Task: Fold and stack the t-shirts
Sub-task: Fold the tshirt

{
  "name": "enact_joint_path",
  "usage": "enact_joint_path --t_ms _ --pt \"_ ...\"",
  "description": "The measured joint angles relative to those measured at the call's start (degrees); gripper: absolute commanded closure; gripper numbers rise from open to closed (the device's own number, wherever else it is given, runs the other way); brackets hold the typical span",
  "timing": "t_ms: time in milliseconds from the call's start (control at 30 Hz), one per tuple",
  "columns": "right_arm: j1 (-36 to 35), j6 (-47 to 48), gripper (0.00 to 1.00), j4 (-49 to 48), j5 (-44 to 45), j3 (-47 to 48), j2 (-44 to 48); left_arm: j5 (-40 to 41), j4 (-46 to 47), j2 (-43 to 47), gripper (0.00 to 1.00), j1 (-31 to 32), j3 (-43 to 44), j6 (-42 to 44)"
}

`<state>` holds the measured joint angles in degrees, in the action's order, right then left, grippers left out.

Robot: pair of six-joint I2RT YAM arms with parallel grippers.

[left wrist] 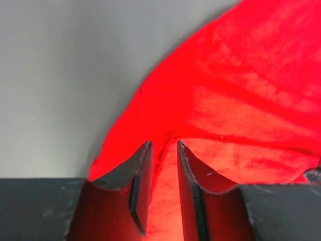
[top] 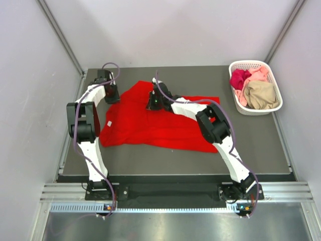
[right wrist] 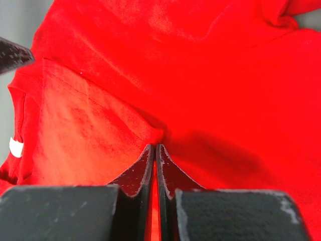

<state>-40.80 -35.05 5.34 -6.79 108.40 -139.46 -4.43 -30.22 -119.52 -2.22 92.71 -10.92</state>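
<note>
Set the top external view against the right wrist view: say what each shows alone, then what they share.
Only top external: the whole table, both arms, the left gripper at the far-left edge of the red t-shirt, and the white basket at far right holding a magenta shirt, a pale pink shirt and a tan shirt. Only right wrist: the close look at the right gripper, jaws nearly together, a fold of red cloth pinched between them. Both: the red t-shirt spread out, with the right gripper on it.

Red t-shirt (top: 145,128) of matt cloth, matt grey table (top: 251,145), white plastic basket (top: 249,63), jaws matt black, perhaps plastic.
</note>
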Motion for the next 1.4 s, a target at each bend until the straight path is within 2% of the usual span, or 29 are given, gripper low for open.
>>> enact_joint_path --t_ms 600,633,700,800,1400 --pt "0.02 -0.02 1.00 -0.09 -0.22 -0.04 0.00 -2.67 0.26 -2.36 0.71 0.02 -0.57 3.41" --pt "0.00 -0.02 1.00 -0.13 -0.24 -0.07 0.00 -2.73 0.28 -2.56 0.73 0.02 -0.57 3.43" --pt "0.00 -0.02 1.00 -0.20 -0.24 -0.15 0.00 -2.97 0.42 -2.80 0.87 0.02 -0.50 3.43" --pt "0.02 -0.02 1.00 -0.24 -0.24 -0.20 0.00 -3.50 0.57 -2.89 1.00 0.02 -0.50 3.50" --pt "-0.52 0.02 1.00 -3.78 2.47 -5.03 4.83 -1.68 0.74 -0.85 1.00 2.73 2.05 0.33"
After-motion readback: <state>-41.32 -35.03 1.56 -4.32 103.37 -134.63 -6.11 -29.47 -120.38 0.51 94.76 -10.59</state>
